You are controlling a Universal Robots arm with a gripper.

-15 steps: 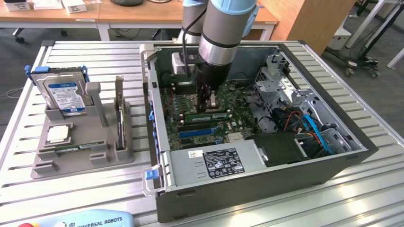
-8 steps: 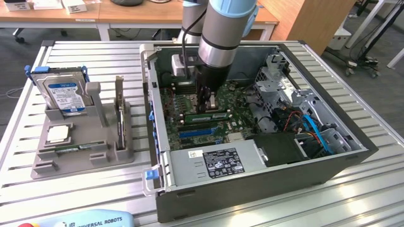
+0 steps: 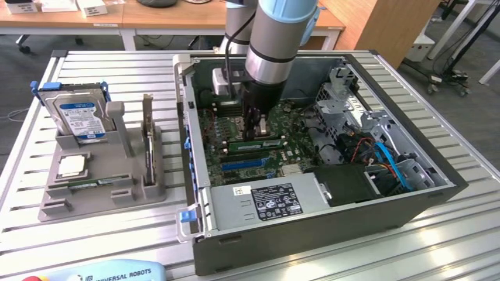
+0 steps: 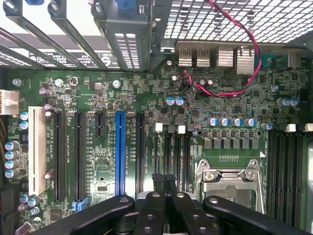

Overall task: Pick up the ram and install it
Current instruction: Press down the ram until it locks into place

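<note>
Ram (image 3: 254, 142): green stick lying level across the motherboard (image 3: 234, 132) inside the open PC case (image 3: 312, 234), in the memory slot area, roughly mid-board. Hand (image 3: 261, 130) sits straight above it, tips right at the stick's top edge. Fingers are closed all the way together. Can't tell whether they actually pinch the ram or only sit on it.

Wrist view: hand (image 4: 164, 182) has both black fingers pressed side by side, over the near end of the dark memory slots. Silver CPU socket (image 4: 230, 178) is just beside them on one side, the long blue expansion slot (image 4: 120, 152) on the other. A twisted red-and-black wire (image 4: 244, 54) loops over the board near the rear port block.

Arm (image 3: 273, 47) comes down near-vertical into the case from the far side. Power supply (image 3: 262, 205) with a white and black label fills the near end of the case. Blue cables and the drive cage are on the exterior view's right.

Case stands on the slatted metal counter (image 3: 117, 234). On the exterior view's left, well apart from the case, is a grey fixture (image 3: 93, 202). It holds the hard drive (image 3: 78, 117) upright at the far end, the square processor chip (image 3: 72, 165) flat in the middle, and a second green stick (image 3: 86, 185) lying in the near cradle.
</note>
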